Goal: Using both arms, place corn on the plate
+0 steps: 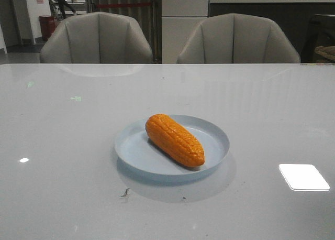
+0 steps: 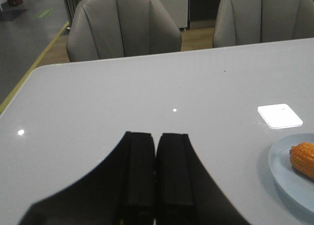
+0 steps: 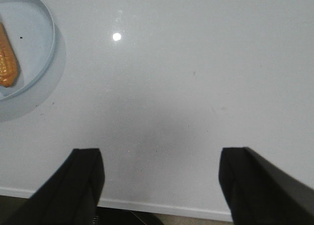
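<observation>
On the plate (image 1: 215, 137) I see the corn (image 1: 174, 139) lying diagonally, clear of both grippers: left (image 2: 157, 178) pressed together, right (image 3: 159, 183) spread.

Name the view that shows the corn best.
The front view: the whole corn lies diagonally on the plate, kernel rows clear. The left wrist view catches only one end at the frame edge, beyond the shut left hand. The right wrist view shows a cropped strip, away from the open right hand.
</observation>
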You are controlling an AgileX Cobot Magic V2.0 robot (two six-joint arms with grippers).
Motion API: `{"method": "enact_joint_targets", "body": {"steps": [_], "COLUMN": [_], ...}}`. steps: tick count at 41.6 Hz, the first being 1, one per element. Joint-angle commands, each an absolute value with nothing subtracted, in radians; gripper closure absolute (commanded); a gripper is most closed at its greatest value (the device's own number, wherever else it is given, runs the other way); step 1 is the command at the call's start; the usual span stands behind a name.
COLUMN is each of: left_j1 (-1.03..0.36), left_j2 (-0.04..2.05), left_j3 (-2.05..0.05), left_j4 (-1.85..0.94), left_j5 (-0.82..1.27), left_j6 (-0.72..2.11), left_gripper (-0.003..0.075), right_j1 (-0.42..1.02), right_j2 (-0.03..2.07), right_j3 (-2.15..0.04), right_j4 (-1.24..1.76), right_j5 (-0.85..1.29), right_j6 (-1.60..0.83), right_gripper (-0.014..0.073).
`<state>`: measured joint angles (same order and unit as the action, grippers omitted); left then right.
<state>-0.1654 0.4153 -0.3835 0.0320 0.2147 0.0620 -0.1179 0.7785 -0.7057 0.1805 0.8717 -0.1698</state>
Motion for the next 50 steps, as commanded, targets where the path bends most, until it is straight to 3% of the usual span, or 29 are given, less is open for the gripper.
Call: {"method": "enact_joint_targets", "body": {"steps": [1, 15, 26, 50], "left_j1": [-0.163, -0.163, -0.163, -0.163], "left_j2": [0.320, -0.032, -0.029, -0.029], "left_j3": [-0.353, -0.109, 0.053, 0.049], "left_j4": [0.019, 0.000, -0.070, -0.072], "left_j5": [0.132, 0.132, -0.014, 0.038], "left_j6": [0.057, 0.057, 0.057, 0.057], "left_gripper": [0.0627, 0.0627, 0.0627, 0.0627], "right_j1": [-0.123, -0.123, -0.123, -0.123], "right_j2": [0.771, 0.771, 0.771, 0.771], "right_j3": [-0.730, -0.730, -0.730, -0.730], "right_j4": [0.193, 0.193, 0.193, 0.193], "right_j5": [0.824, 0.824, 0.839, 0.839], "right_j6": [-0.181, -0.181, -0.181, -0.181], "right_gripper": [0.0001, 0.0001, 0.0001, 0.0001]}}
